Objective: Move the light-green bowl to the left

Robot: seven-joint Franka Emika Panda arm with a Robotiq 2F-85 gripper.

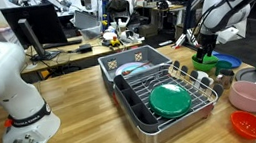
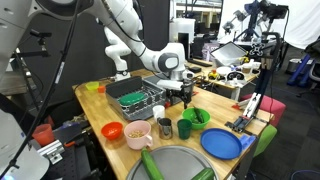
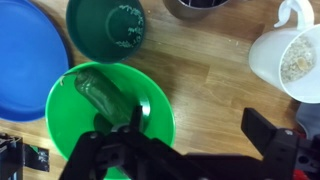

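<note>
The light-green bowl [image 3: 75,125] stands on the wooden table and holds a darker green object [image 3: 98,92]. It shows in both exterior views [image 1: 204,73] [image 2: 196,117]. My gripper [image 3: 200,130] hangs right over the bowl's rim and is open. One finger is above the bowl and the other is outside it, over bare wood. The gripper also shows above the bowl in both exterior views [image 1: 204,53] [image 2: 185,98].
A blue plate [image 3: 28,50] and a dark green cup [image 3: 105,25] are close beside the bowl, and a white pitcher [image 3: 290,60] stands further off. A dish rack [image 1: 195,80] holds a darker green flat dish [image 1: 169,99]. A pink bowl [image 1: 249,95] and a red bowl [image 1: 246,123] stand nearby.
</note>
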